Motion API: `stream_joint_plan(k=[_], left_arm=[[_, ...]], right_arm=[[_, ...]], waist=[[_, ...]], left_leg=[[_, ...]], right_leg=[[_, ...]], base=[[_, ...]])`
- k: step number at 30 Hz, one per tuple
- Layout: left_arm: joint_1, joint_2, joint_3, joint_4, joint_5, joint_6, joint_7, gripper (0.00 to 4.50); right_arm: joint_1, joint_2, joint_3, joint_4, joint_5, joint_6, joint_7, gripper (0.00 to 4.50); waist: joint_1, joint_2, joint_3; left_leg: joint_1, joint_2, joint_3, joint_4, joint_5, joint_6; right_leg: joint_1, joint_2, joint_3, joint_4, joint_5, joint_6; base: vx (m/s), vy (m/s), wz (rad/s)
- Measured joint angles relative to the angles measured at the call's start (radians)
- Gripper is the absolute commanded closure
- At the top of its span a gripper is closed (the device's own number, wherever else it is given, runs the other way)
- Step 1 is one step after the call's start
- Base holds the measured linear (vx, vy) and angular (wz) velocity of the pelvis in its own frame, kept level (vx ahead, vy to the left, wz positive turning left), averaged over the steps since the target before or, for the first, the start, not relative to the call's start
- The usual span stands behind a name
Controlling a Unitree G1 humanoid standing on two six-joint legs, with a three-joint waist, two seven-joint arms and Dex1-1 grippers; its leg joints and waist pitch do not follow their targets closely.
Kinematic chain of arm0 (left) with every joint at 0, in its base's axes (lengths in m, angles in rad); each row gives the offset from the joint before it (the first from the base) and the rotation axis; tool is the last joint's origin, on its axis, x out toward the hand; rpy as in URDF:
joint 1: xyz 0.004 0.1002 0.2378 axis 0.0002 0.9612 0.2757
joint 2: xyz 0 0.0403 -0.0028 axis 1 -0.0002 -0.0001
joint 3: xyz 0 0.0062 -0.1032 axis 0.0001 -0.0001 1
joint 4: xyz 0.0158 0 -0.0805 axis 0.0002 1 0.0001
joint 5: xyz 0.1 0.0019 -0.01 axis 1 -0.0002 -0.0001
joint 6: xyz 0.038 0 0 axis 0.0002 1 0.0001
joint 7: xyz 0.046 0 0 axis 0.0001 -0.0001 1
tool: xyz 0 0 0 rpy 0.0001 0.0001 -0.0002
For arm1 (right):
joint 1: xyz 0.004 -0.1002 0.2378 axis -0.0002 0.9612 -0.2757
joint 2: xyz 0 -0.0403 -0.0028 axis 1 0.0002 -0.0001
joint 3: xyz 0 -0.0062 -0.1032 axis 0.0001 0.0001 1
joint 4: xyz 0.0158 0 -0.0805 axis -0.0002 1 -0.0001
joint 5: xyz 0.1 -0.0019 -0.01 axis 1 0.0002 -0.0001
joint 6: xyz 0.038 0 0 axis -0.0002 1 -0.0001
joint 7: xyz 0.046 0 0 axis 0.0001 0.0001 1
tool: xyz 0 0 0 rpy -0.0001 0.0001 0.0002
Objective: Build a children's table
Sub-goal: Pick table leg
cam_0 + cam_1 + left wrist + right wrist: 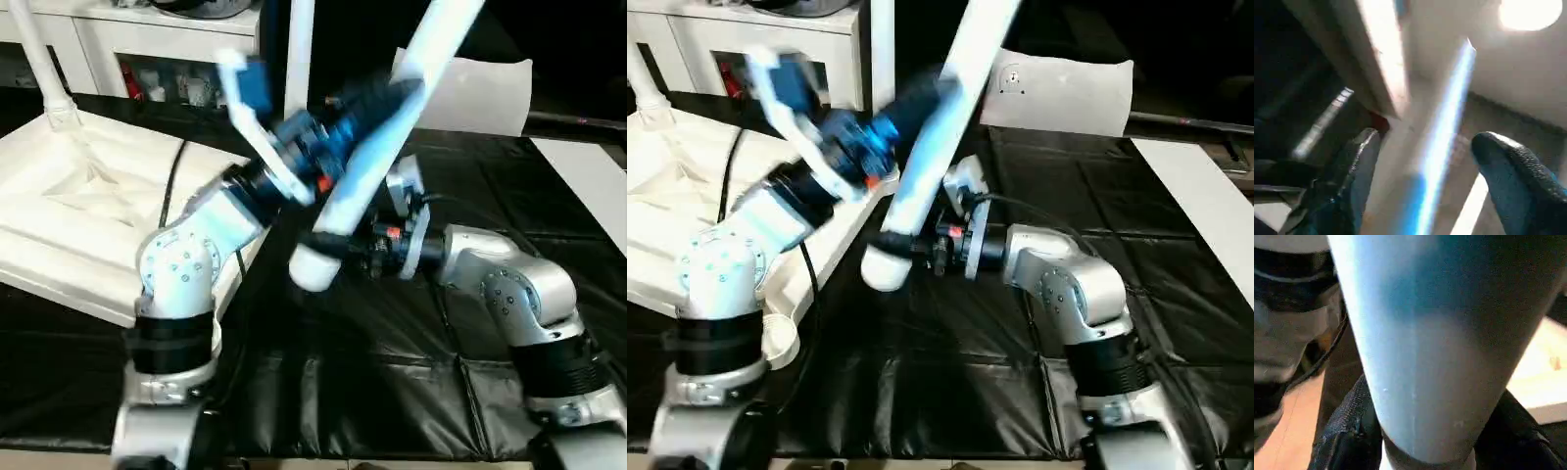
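Observation:
A long white table leg (441, 39) slants from the top of the head views down to its thick end (312, 269) just above the black mat. My right gripper (343, 243) is shut on it near that low end; the black fingers (1352, 431) press against both of its sides. Higher up, my left gripper (1435, 161) straddles the same leg with its fingers (1513, 171) spread apart and gaps on both sides. The white tabletop (78, 196) lies ribbed side up at the left, with another leg (39, 59) standing in its far corner socket.
A black mat (392, 392) covers the work surface. A flat white sheet (480, 93) lies at the back right and a white board (588, 176) at the right edge. A white cabinet (147, 39) stands behind. A black cable (174, 176) crosses the tabletop's rim.

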Motion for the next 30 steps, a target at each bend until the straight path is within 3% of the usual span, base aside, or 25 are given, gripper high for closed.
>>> stream_joint_plan(k=[7,10,12,16,19,22,25,26,28,30], left_arm=[[0.113,0.149,0.028,-0.011,0.188,0.016,0.163,0.41],[0.196,0.270,-0.012,-0.031,0.361,0.030,0.268,0.41],[0.272,0.304,-0.008,-0.035,0.398,0.021,0.260,0.41],[0.385,0.309,-0.009,-0.083,0.418,0.027,0.279,0.41],[0.443,0.323,-0.033,-0.093,0.492,0.022,0.327,0.41],[0.501,0.283,-0.032,-0.084,0.572,-0.062,0.391,0.41],[0.533,0.248,-0.042,-0.060,0.729,-0.288,0.481,0.41],[0.534,0.247,-0.045,-0.062,0.757,-0.305,0.510,0.41],[0.535,0.264,-0.060,-0.065,0.774,-0.285,0.527,0.41],[0.552,0.317,-0.114,-0.097,0.784,-0.209,0.506,0.41]], right_arm=[[0.079,0.003,-0.054,-0.119,-0.028,-0.016,-0.147,2.57],[0.153,0.047,-0.085,-0.168,-0.126,-0.056,-0.315,2.57],[0.203,0.068,-0.120,-0.180,-0.147,-0.061,-0.388,2.57],[0.273,0.155,-0.138,-0.253,-0.182,-0.123,-0.502,2.57],[0.298,0.127,-0.133,-0.287,-0.249,-0.094,-0.597,2.57],[0.363,0.102,-0.137,-0.269,-0.331,-0.063,-0.667,2.57],[0.403,0.107,-0.130,-0.274,-0.359,-0.064,-0.689,2.57],[0.406,0.122,-0.135,-0.273,-0.357,-0.074,-0.691,2.57],[0.406,0.155,-0.137,-0.276,-0.352,-0.120,-0.697,2.57],[0.405,0.155,-0.132,-0.287,-0.359,-0.117,-0.731,2.57]], waist=[[-0.002,0.000,0.000],[-0.004,0.001,0.000],[-0.002,0.002,0.001],[-0.004,0.010,0.003],[-0.005,0.010,0.002],[-0.005,0.009,0.002],[-0.016,0.009,0.002],[-0.022,0.008,0.001],[-0.032,0.008,0.001],[-0.033,0.008,0.001]], left_leg=[[0.000,0.000,0.000,0.000,0.001,-0.001],[0.002,0.000,0.000,-0.003,0.003,-0.005],[0.001,0.000,0.000,-0.004,0.002,-0.004],[0.001,0.000,0.000,-0.007,0.002,-0.004],[0.005,0.000,0.000,-0.010,0.003,-0.005],[0.005,-0.001,0.000,-0.012,0.003,-0.006],[0.005,0.000,-0.001,-0.014,0.004,-0.007],[0.005,0.000,-0.001,-0.014,0.004,-0.007],[0.006,0.000,-0.001,-0.014,0.004,-0.007],[0.006,0.000,-0.001,-0.014,0.004,-0.007]], right_leg=[[0.000,0.000,0.000,0.000,0.000,0.003],[0.000,0.001,0.001,-0.001,0.000,0.004],[0.000,0.001,0.000,-0.002,0.000,0.004],[-0.001,0.001,0.001,-0.003,0.000,0.004],[0.001,0.002,0.001,-0.004,0.000,0.004],[0.001,0.003,0.002,-0.006,-0.003,0.011],[0.001,0.003,0.002,-0.007,-0.003,0.011],[0.001,0.004,0.002,-0.007,-0.003,0.011],[0.001,0.004,0.002,-0.007,-0.003,0.011],[0.001,0.004,0.002,-0.007,-0.003,0.011]], base=[[0.000,0.000,0.00],[0.000,0.000,0.00],[0.000,0.000,0.00],[0.000,0.000,0.00],[0.000,0.000,0.00],[0.000,0.000,0.00],[0.000,0.000,0.00],[0.000,0.000,0.00],[0.000,0.000,0.00],[0.000,0.000,0.00]])
